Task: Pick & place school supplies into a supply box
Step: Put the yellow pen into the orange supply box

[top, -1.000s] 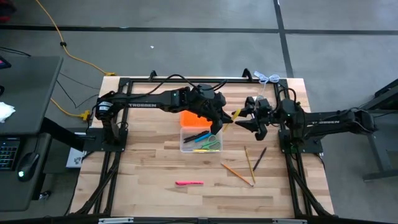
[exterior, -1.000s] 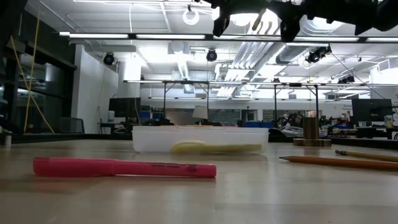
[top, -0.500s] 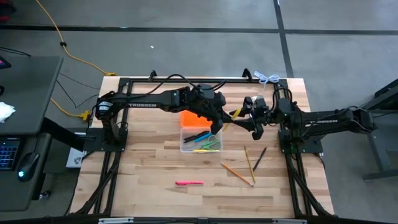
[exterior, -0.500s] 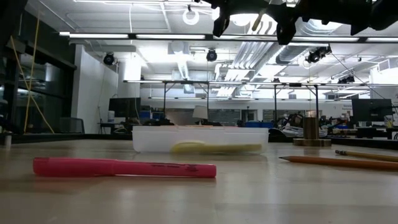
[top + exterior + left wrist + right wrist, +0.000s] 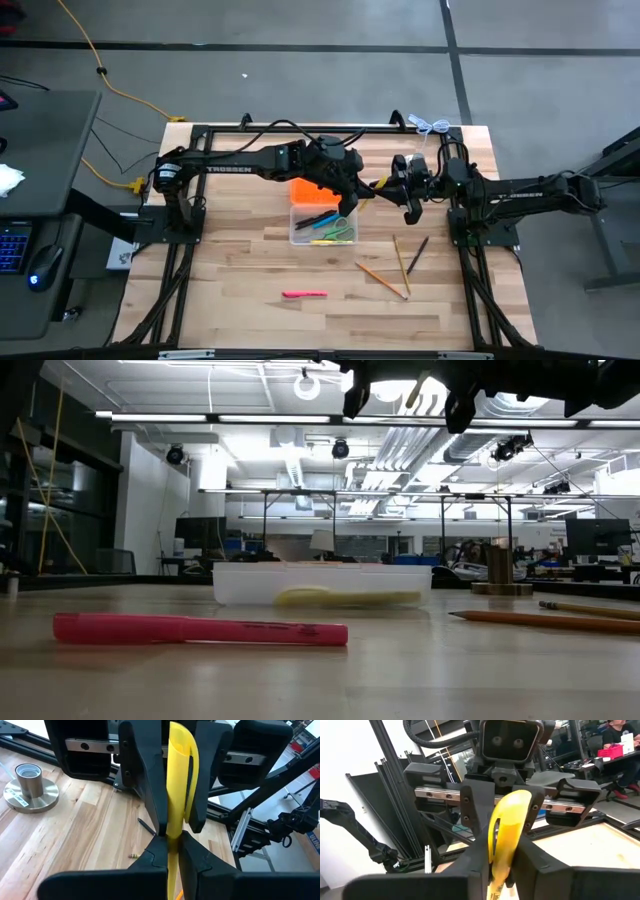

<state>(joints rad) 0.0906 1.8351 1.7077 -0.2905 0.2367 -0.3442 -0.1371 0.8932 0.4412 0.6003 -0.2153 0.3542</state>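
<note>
A yellow marker (image 5: 381,184) hangs in the air beyond the far right corner of the supply box (image 5: 322,224), a clear case with an orange lid (image 5: 303,190). The box holds green scissors and pens. My left gripper (image 5: 364,190) is shut on the marker. My right gripper (image 5: 394,185) faces it from the right, its fingers closed around the marker too. A pink marker (image 5: 304,294), two pencils (image 5: 383,280) and a black pen (image 5: 418,254) lie flat on the table. My left gripper pinches the yellow marker between its two fingertips, coming level from the table's left. The marker stands steeply across the line of the fingers, lifted clear of the table. My right gripper pinches the marker's middle between its two fingers (image 5: 199,795), coming level from the table's right, across the marker. The fingertips of both grippers meet at the marker in the air.
A silver metal weight (image 5: 29,787) stands on the wood at the far right. The arms' black frame rails (image 5: 300,128) run along the far edge. Bare wood lies in the near half around the pink marker (image 5: 200,629).
My right gripper has stayed at the yellow marker, and its fingers have closed in around it. My left gripper has kept still with the marker.
</note>
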